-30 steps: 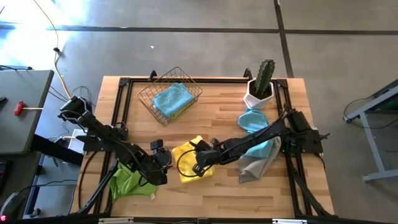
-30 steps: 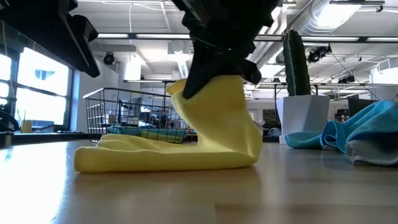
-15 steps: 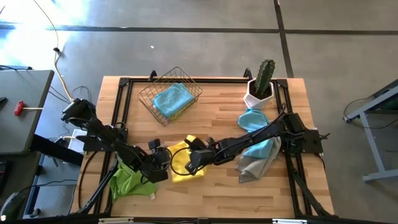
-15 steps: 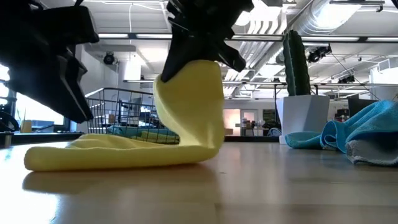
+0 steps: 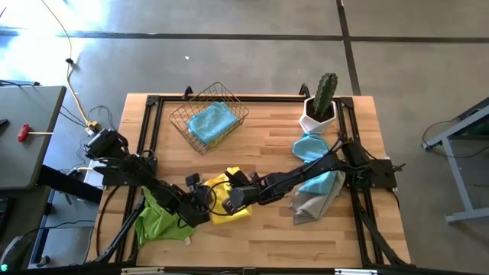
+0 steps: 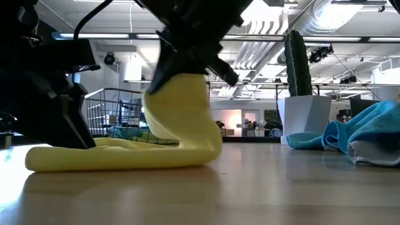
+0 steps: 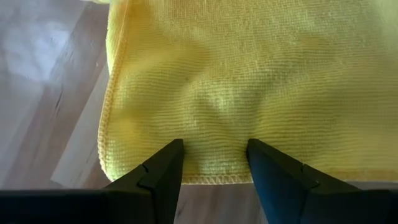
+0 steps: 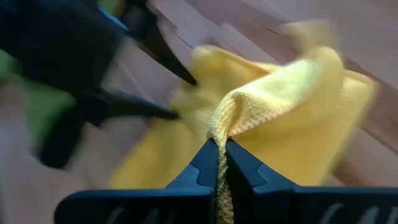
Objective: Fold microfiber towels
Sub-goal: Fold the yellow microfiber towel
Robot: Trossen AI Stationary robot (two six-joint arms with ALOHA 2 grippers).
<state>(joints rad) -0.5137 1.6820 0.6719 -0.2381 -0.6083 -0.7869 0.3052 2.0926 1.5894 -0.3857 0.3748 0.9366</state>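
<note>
A yellow microfiber towel [image 5: 229, 202] lies at the table's middle front, one side raised and arched over the rest [image 6: 184, 112]. My right gripper [image 5: 233, 197] is shut on that raised side. My left gripper [image 5: 205, 205] stands open, with its tips down on the towel's flat part [image 7: 211, 93] near the hemmed edge. A lime green towel [image 5: 157, 221] lies at the front left. A light blue towel [image 5: 315, 164] and a grey one [image 5: 313, 205] lie heaped at the right. Another light blue towel [image 5: 211, 122] sits in the wire basket. My left gripper sets its two open fingertips [image 7: 169, 152] on the top of the flat part, just inside the hemmed edge [image 7: 211, 178], slanting down from the table's left. That part lies flat on the table. My right gripper pinches the towel's hemmed edge [image 8: 231, 121] between its shut fingers, slanting down from the table's right. The held side stands lifted [image 6: 181, 94] and curves down into a fold [image 6: 209, 150] resting on the table.
A wire basket [image 5: 208, 114] stands at the far middle-left. A potted cactus [image 5: 321, 103] in a white pot stands at the far right. A black frame [image 5: 149, 137] runs around the tabletop. Bare wood [image 5: 267, 145] lies between the basket and the yellow towel.
My left gripper has come down onto the flat left part of the yellow towel, still open. My right gripper has carried the raised side toward the table's left, so the whole towel has slid leftward along the table.
</note>
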